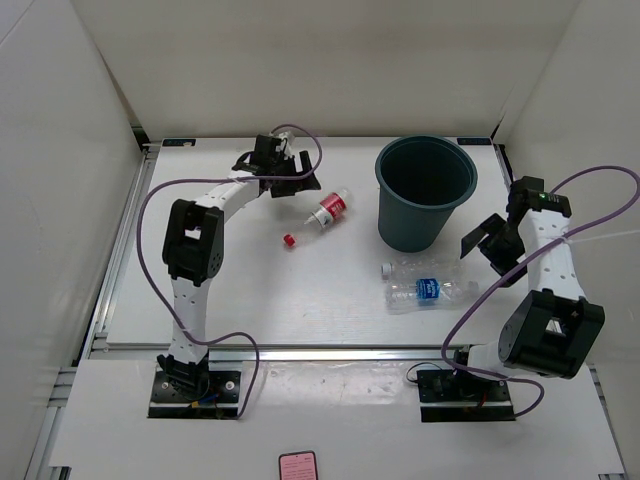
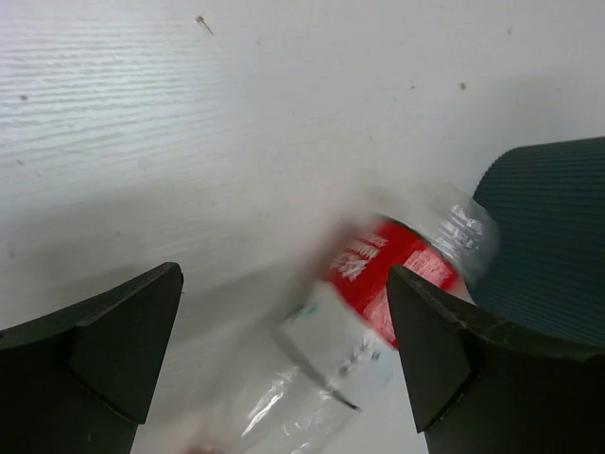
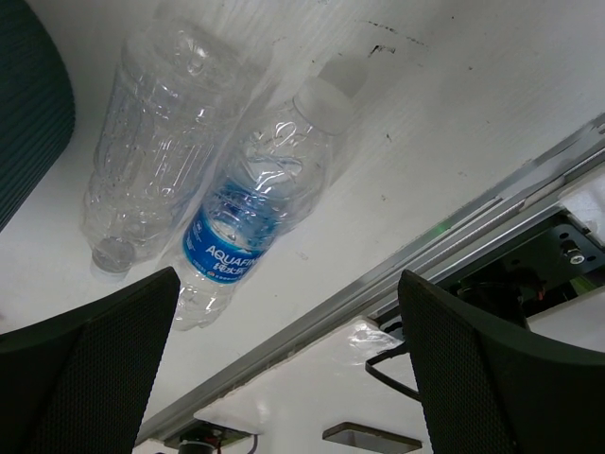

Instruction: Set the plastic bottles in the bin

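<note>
**Both pincers released, three bottles on the surface**

Our left pincer (image 2: pixel 284 364) stands spread wide and grasps nothing. The red-label bottle (image 1: pixel 331 208) lies just ahead of it on the white surface (image 1: pixel 240 290), near the bin (image 1: pixel 410 225), with its red cap (image 1: pixel 288 239) still on. Our right pincer (image 3: pixel 293 364) is likewise released. It hangs above the Aquafina bottle (image 3: pixel 232 241) and the plain clear bottle (image 3: pixel 156 142), which lie side by side.

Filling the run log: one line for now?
left hand: open, by red bottle | right hand: open, by blue bottle, clear bottle | bin: upright | held: nothing
</note>
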Motion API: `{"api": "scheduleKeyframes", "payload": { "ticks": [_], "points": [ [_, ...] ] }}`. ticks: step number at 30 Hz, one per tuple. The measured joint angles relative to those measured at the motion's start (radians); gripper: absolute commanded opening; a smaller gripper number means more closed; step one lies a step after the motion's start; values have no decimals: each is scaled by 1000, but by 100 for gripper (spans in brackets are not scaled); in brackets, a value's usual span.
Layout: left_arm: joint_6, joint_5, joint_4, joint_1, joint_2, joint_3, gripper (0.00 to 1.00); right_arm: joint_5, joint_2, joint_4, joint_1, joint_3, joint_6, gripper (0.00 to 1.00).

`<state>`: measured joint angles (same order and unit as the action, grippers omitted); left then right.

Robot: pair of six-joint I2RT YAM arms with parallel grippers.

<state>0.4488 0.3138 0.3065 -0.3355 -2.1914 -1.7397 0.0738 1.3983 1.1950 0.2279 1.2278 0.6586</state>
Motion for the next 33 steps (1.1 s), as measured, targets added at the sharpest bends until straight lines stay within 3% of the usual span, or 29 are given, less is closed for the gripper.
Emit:
{"api": "scheduleKeyframes", "payload": {
  "ticks": [6,14,25,33],
  "points": [
    [1,-22,7,5,-1,8,100,1,9,-1,0,0,-13,100],
    [14,48,21,5,-35,18,100,1,80,-2,0,12,-16,100],
    [100,213,12,5,-64,-161,100,-19,126,-18,0,36,-16,100],
    [121,271,6,-1,-75,-85,100,-29,129,-21,0,41,-16,100]
  ]
}}
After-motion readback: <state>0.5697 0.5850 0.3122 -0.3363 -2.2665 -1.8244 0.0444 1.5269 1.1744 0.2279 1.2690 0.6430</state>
